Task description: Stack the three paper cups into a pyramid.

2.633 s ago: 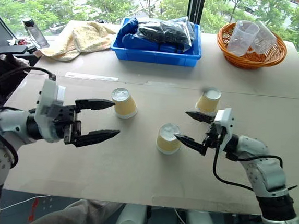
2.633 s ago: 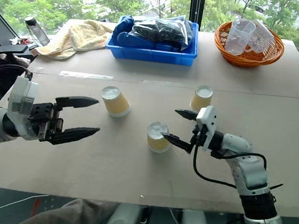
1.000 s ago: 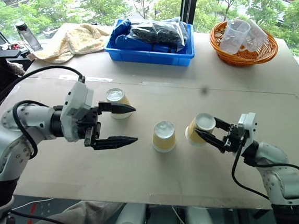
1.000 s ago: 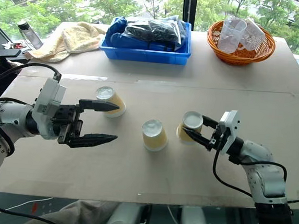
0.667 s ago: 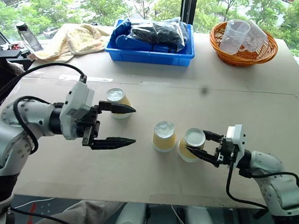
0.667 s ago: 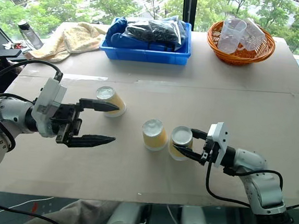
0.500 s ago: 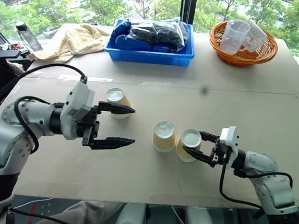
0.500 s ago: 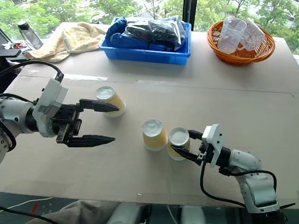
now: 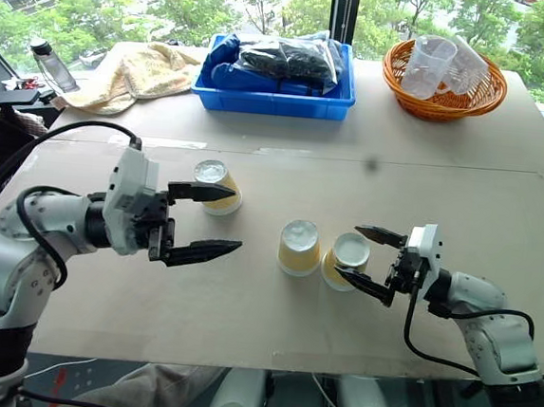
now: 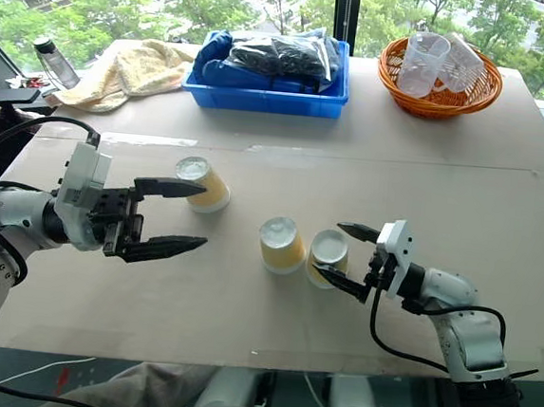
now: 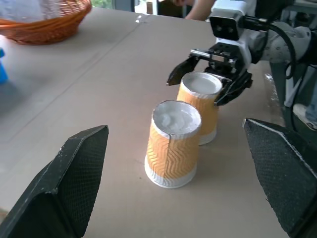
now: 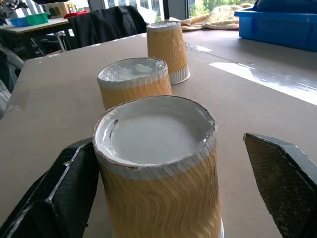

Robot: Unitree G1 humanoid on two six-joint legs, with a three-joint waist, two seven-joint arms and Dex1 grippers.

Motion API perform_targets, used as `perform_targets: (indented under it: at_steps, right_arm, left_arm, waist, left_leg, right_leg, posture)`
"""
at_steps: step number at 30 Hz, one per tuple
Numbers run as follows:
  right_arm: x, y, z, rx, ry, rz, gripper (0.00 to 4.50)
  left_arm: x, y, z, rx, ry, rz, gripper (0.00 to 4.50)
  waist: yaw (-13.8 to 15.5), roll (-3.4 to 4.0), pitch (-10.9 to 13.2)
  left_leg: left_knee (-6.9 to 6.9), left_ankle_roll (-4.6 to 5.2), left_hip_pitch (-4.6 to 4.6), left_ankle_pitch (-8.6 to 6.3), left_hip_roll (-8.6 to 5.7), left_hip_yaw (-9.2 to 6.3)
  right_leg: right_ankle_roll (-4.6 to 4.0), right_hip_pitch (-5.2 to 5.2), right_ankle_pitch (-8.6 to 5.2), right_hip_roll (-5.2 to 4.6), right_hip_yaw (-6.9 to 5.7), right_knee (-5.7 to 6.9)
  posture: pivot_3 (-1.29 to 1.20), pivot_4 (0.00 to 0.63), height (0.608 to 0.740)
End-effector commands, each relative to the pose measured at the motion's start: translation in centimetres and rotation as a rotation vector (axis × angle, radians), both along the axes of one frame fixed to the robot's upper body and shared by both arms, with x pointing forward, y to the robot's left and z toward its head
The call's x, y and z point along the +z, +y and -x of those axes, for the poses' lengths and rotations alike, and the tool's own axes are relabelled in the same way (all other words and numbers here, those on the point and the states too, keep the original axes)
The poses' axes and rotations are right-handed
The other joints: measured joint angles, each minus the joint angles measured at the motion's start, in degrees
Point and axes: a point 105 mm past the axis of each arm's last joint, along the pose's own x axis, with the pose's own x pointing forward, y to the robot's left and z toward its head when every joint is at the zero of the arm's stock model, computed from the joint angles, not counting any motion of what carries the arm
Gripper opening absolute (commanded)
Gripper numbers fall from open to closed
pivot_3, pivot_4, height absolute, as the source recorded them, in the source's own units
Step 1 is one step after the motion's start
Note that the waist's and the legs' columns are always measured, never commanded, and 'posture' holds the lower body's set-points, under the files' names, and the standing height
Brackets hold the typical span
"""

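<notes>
Right pincer [image 9: 374,260] stood open, its two fingers spread to either side of the right-hand paper cup [image 9: 346,260] and gripping nothing; that cup rested on the surface [image 9: 262,317], inverted with its white base up. It stood just beside the middle paper cup [image 9: 298,248], also inverted; whether the two touched could not be settled. Together they formed the base pair.

Left pincer [image 9: 199,221] was open wide and held nothing. The third paper cup [image 9: 214,185] stood inverted just beyond its upper finger, well apart from the base pair and on the robot's left of it. Its long axis was upright. The left arm was plainly the nearer to it, with the pincer pointing level toward the robot's right, so the cup lay slightly off the line between the fingers, toward the far side.

Judged from this, the capping cup remained to be fetched. Open room lay all around that cup; the blue bin [image 9: 278,80] and the orange basket [image 9: 445,78] sat well back. The near edge of the surface was not close.
</notes>
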Motion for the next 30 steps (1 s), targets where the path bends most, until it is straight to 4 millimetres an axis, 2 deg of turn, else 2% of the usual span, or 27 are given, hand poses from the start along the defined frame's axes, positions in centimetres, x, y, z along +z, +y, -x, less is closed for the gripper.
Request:
perform_targets:
  at_steps: [1, 5, 9, 12, 18, 24, 30]
  right_arm:
    - [2.7, -1.0, 1.3, 0.055, -0.043, -0.023, 4.48]
    - [5.1, -2.1, 2.1, 0.074, -0.027, -0.023, 4.48]
    - [7.3, -3.3, 2.0, 0.067, -0.031, -0.048, 4.48]
    - [8.3, -3.8, 1.4, 0.046, -0.050, -0.083, 4.48]
    - [9.2, -3.8, 1.0, 0.019, -0.104, -0.108, 4.48]
    - [9.1, -3.6, 0.9, 0.016, -0.118, -0.107, 4.48]
    - [9.0, -3.5, 0.9, 0.009, -0.123, -0.102, 4.48]
  left_arm:
    - [0.7, 0.8, -0.5, 0.146, -0.076, 0.043, 4.50]
    - [-1.6, 0.3, -1.1, 0.260, -0.041, 0.091, 4.50]
    - [-2.7, 1.4, -3.7, 0.513, -0.125, 0.174, 4.50]
    - [-3.7, 1.8, -5.3, 0.638, -0.188, 0.124, 4.50]
    - [-4.3, 1.5, -6.5, 0.649, -0.158, 0.146, 4.50]
    - [-5.7, 1.5, -7.5, 0.646, -0.110, 0.107, 4.50]
    - [-6.0, 1.9, -9.2, 0.687, -0.115, 0.078, 4.50]
  waist:
    - [0.2, -0.06, 0.0]
    - [0.3, -0.14, 0.0]
    - [1.1, -0.14, 0.0]
    - [1.3, -0.19, 0.0]
    - [1.3, -0.22, 0.0]
    - [1.2, -0.21, 0.0]
    - [1.2, -0.23, 0.0]
  left_leg:
    - [0.00, 0.00, 0.00, 0.00, 0.01, -0.03]
    - [0.01, 0.01, 0.02, -0.01, 0.01, -0.01]
    - [0.06, 0.08, 0.05, -0.05, 0.01, -0.02]
    - [0.19, 0.20, 0.03, -0.12, 0.01, -0.05]
    - [0.25, 0.15, -0.06, -0.09, 0.00, -0.05]
    - [0.26, 0.03, -0.05, -0.02, 0.00, -0.05]
    - [0.33, 0.03, -0.09, -0.02, 0.00, -0.07]
  right_leg:
    - [0.00, 0.01, 0.00, 0.01, -0.02, 0.00]
    - [0.00, 0.06, 0.00, 0.00, 0.01, 0.00]
    - [0.00, 0.11, 0.01, 0.00, -0.02, 0.02]
    - [0.00, 0.16, 0.02, 0.02, -0.08, 0.03]
    - [0.00, 0.13, 0.01, 0.01, -0.11, 0.01]
    - [0.00, 0.13, 0.02, 0.01, -0.11, 0.03]
    - [0.01, 0.13, 0.02, 0.02, -0.15, 0.05]
  posture:
    - [0.00, 0.150, 0.740]
    - [0.00, 0.150, 0.740]
    - [0.00, 0.150, 0.740]
    - [0.00, 0.150, 0.740]
    - [0.00, 0.150, 0.740]
    - [0.00, 0.150, 0.740]
    - [0.00, 0.150, 0.740]
